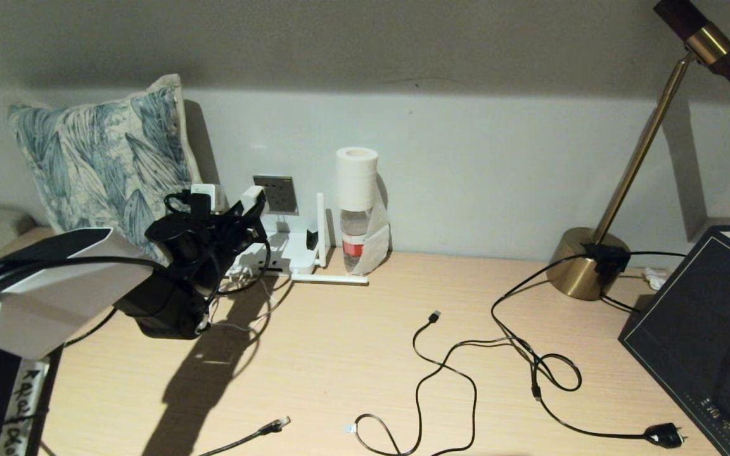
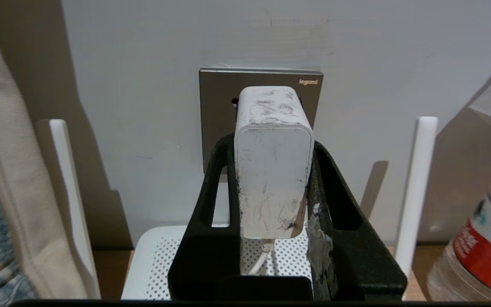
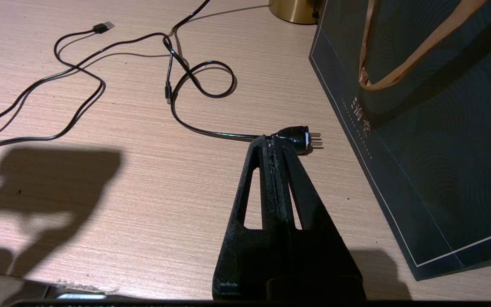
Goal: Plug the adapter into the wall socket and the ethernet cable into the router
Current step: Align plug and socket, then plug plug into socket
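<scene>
Both antennas flank the left tool [image 2: 273,187] gripping the adapter [image 2: 273,170] in front of the wall socket [image 2: 220,115].

adapter [image 2: 273,170] prongs hidden — socket [image 2: 218,111] half covered

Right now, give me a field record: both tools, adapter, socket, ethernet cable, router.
left tool: shut on adapter, at the wall
adapter: held in front of wall socket; seating cannot tell
wall socket: grey faceplate above router
router: against the wall, antennas up
ethernet cable: loose on desk, unplugged
right tool: shut, empty, parked over desk
</scene>
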Controlling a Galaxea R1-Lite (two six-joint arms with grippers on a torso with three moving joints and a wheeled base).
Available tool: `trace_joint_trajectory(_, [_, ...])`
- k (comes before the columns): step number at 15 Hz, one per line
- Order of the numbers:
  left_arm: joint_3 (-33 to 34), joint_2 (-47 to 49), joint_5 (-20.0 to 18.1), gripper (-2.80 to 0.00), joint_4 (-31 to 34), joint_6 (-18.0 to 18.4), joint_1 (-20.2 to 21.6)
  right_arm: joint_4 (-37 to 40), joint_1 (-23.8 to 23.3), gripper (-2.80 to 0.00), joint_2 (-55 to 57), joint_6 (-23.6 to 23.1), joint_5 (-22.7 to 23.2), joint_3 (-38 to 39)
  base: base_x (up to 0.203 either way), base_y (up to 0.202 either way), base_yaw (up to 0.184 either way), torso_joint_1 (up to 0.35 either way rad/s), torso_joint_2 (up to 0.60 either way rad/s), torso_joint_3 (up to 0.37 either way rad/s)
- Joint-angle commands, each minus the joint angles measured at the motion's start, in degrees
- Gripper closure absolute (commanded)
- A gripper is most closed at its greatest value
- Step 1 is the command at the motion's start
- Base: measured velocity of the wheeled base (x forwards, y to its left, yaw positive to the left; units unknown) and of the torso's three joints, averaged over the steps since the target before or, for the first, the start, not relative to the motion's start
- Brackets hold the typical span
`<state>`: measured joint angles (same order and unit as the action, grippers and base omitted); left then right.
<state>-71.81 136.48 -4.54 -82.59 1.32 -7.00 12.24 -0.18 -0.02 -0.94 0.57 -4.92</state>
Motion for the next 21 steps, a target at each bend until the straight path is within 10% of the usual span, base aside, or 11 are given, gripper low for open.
trace_joint_trajectory(1, [-3.98,3.50,-0.03,0.00,0.06,0.00,0.05,0.07,0.01,0.00,0.02,-0.03,0.04,0.00,0.000,0.000,0.000,0.000,0.00,0.000])
trace_joint_trajectory(21, [-14.23,9.33,0.85,0.00,2.98,0.00,0.12,0.07,0.01,0.00,0.02,-0.03,0.04,0.00,0.000,0.000,0.000,0.000,0.00,0.000])
